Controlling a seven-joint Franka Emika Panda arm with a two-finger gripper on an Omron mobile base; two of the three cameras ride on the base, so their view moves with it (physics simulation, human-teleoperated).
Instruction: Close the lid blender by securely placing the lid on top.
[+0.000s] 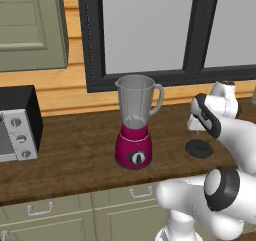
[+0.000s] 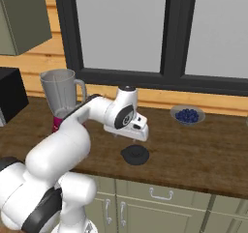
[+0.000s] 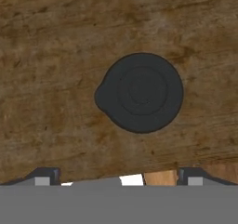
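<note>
Arm poised over the lid, pickup not yet made.

The gripper (image 2: 127, 137) hangs above the lid (image 3: 141, 93), fingers spread wide and empty (tips just peeking in the hand view). The lid lies flat on the counter (image 1: 75, 150), right of the open-topped blender (image 1: 134, 122); next, I'd say, descend and pinch its raised centre.

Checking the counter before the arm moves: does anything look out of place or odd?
Only the lid: it lies flat on the counter beside the blender, whose jar stands open. The open gripper hovers above it. Nothing spilled or damaged.
</note>
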